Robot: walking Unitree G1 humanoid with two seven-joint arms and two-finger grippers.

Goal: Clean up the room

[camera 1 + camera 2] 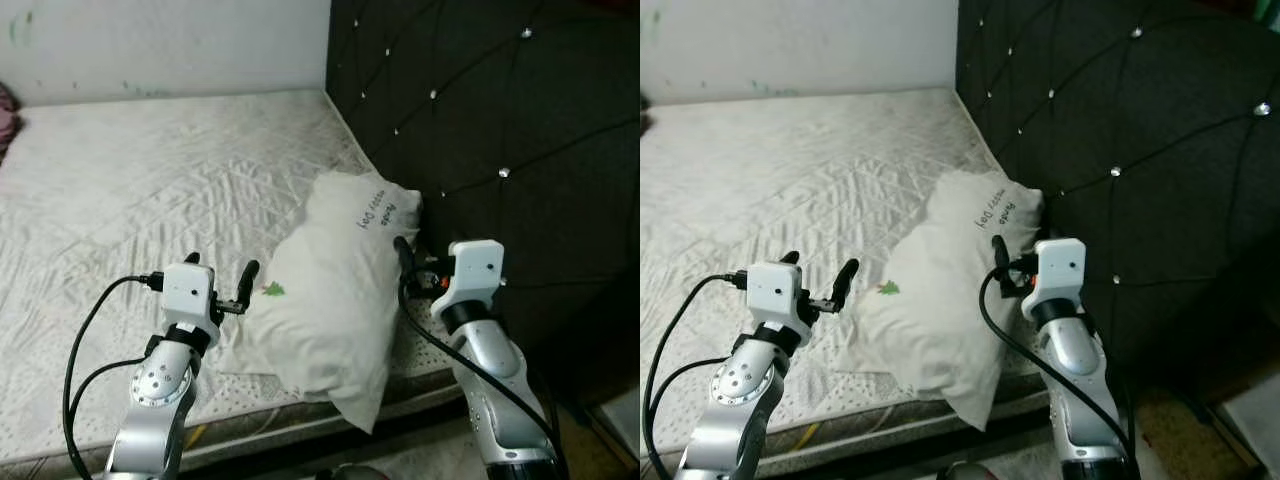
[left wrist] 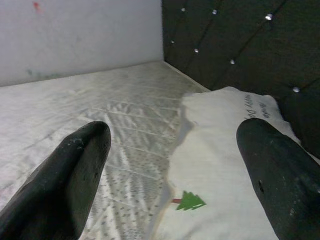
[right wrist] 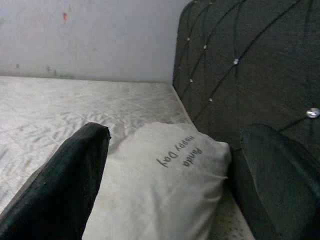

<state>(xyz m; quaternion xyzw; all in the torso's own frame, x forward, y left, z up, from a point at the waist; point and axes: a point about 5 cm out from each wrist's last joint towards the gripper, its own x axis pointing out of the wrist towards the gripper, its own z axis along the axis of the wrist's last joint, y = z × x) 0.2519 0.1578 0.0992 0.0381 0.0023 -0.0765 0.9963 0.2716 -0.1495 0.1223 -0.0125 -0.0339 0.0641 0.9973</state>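
A white pillow (image 1: 330,300) with a small green tree print and dark lettering lies on the mattress (image 1: 150,190) against the headboard. Its near corner hangs over the bed's front edge. My left gripper (image 1: 220,270) hovers just left of the pillow's edge, open, nothing between its fingers; in the left wrist view the left gripper (image 2: 175,137) frames the pillow's tree print (image 2: 189,201). My right gripper (image 1: 418,262) is at the pillow's right side, between it and the headboard, open and holding nothing. In the right wrist view the lettered end of the pillow (image 3: 170,180) lies between the spread fingers.
A black tufted headboard (image 1: 500,120) with shiny studs rises along the right of the bed. A white wall (image 1: 160,40) stands behind the mattress. A pink item (image 1: 6,120) peeks in at the far left edge. Floor (image 1: 610,420) shows at the lower right.
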